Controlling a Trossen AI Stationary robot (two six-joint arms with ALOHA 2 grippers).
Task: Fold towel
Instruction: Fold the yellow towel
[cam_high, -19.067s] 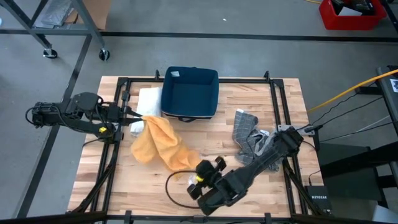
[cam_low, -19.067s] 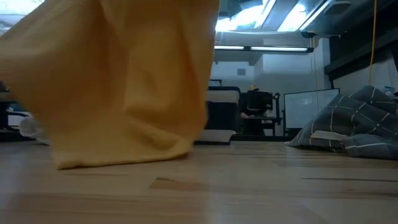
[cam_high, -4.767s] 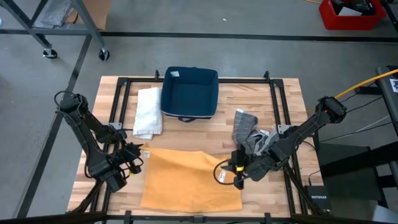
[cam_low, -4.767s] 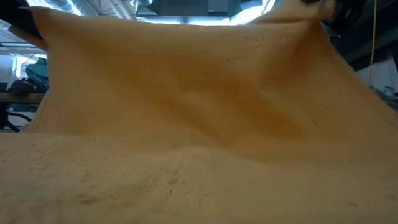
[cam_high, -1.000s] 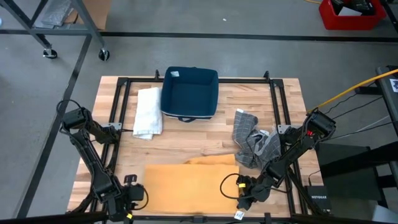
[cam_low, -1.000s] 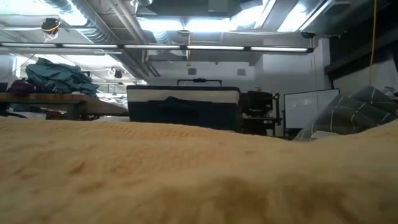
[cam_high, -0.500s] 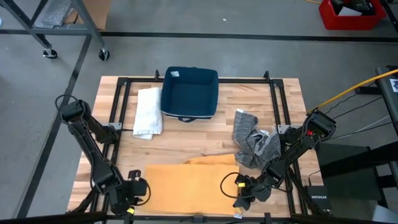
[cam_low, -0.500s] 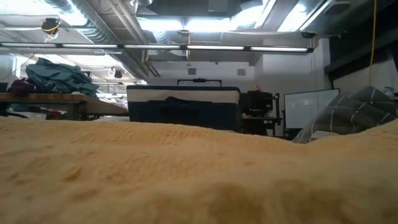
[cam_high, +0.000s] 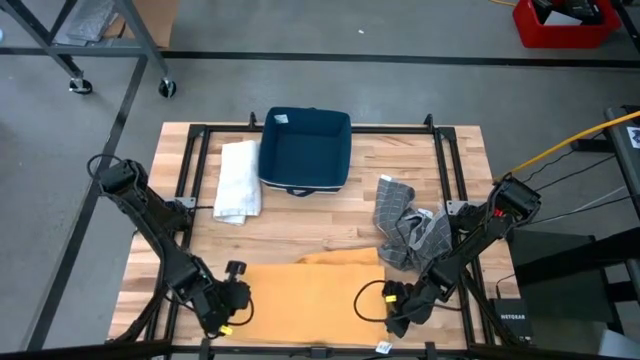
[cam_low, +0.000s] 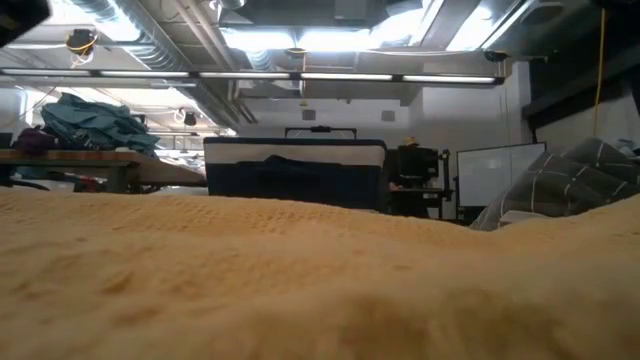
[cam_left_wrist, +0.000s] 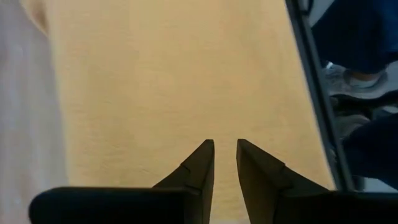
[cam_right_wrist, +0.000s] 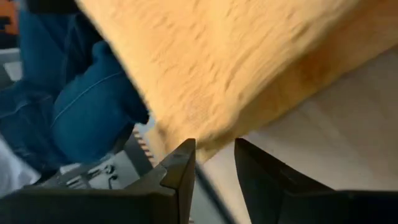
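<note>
- Lying flat along the desk's (cam_high: 300, 215) near edge you have the yellow towel (cam_high: 305, 300), spread between the two arms.
- Left gripper (cam_high: 232, 305): low at the towel's left edge; its fingers (cam_left_wrist: 199, 171) stand over the cloth with a narrow gap, and you cannot tell whether they pinch it.
- Right gripper (cam_high: 392, 312): low at the towel's right near corner; fingers (cam_right_wrist: 180, 171) slightly apart at the cloth's edge, grip not clear.
- Grey checked cloth (cam_high: 405, 225): bunched just beyond the towel's right far corner.
- White folded towel (cam_high: 237, 180): far left, beside the dark blue bin (cam_high: 304, 150).
- Person's blue-jeaned legs (cam_right_wrist: 87, 106): beyond the desk's edge.
</note>
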